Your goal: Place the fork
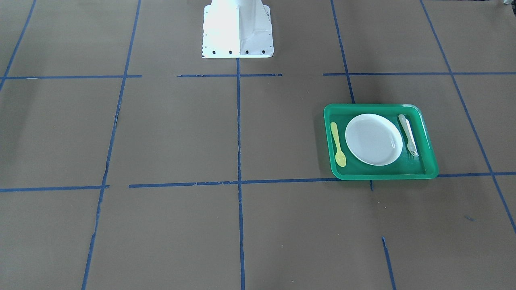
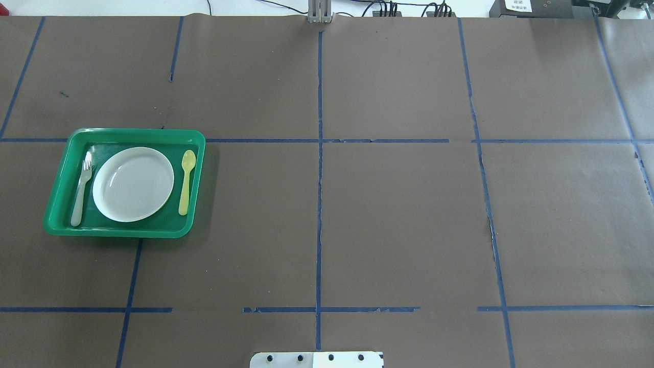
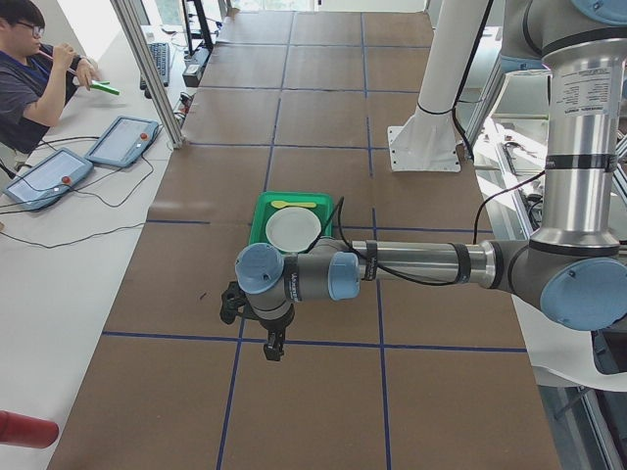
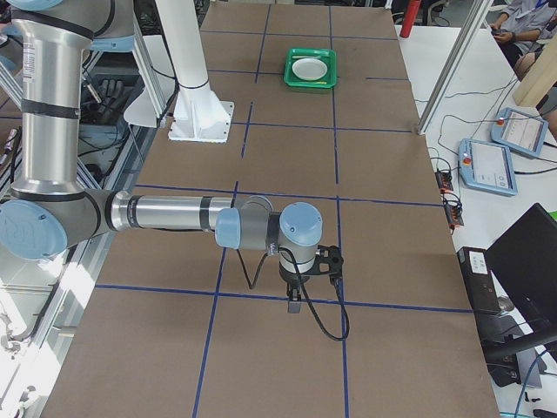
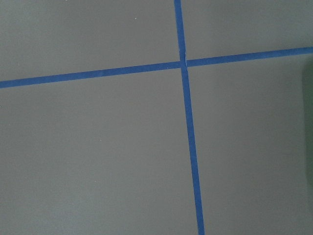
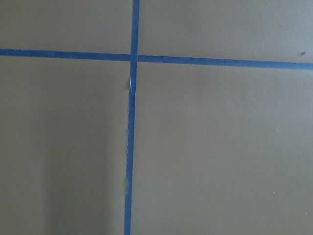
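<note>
The pale whitish fork (image 1: 408, 135) lies flat in the green tray (image 1: 375, 106), beside the white plate (image 1: 373, 139); the yellow spoon (image 1: 338, 144) lies on the plate's other side. In the overhead view the fork (image 2: 82, 191) is at the tray's (image 2: 127, 132) left side, tines pointing away from the robot. My left gripper (image 3: 272, 348) shows only in the exterior left view, hanging over bare table short of the tray. My right gripper (image 4: 294, 305) shows only in the exterior right view, far from the tray. Both are open. Neither holds anything I can see.
The table is covered in brown paper with a grid of blue tape lines. The white robot base (image 1: 238, 28) stands at the table's middle edge. Both wrist views show only paper and tape. An operator (image 3: 29, 69) sits at a side desk with tablets.
</note>
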`<state>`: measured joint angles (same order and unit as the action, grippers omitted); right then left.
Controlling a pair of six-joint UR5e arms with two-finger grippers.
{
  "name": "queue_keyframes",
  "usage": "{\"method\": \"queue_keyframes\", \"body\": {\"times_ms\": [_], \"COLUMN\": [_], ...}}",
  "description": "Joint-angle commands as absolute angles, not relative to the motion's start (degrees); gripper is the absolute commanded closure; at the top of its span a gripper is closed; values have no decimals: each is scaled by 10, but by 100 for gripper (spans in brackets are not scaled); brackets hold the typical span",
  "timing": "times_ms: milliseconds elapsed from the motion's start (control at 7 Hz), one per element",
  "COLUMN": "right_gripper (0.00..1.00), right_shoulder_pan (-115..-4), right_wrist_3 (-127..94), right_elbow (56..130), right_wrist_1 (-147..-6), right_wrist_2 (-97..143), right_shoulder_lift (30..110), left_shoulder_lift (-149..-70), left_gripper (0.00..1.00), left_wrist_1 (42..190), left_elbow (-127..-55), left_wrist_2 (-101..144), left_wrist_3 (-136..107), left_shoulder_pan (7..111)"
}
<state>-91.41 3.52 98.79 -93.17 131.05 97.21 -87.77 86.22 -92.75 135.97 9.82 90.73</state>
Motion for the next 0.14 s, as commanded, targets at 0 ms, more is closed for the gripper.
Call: {"method": "queue_keyframes", "body": {"times_ms": [0], "right_gripper": [0], "right_shoulder_pan": [-914], "right_wrist_3": [35], "right_elbow": [988], "right_wrist_1": [-932], "right_wrist_2": [1310], "right_shoulder_lift": [972], "left_shoulder_lift": [-879], "left_gripper": [0], "left_wrist_1": [862], "left_elbow": [-928], "left_wrist_2": [1360], "left_wrist_3": [98], "left_shoulder_pan": [908]}}
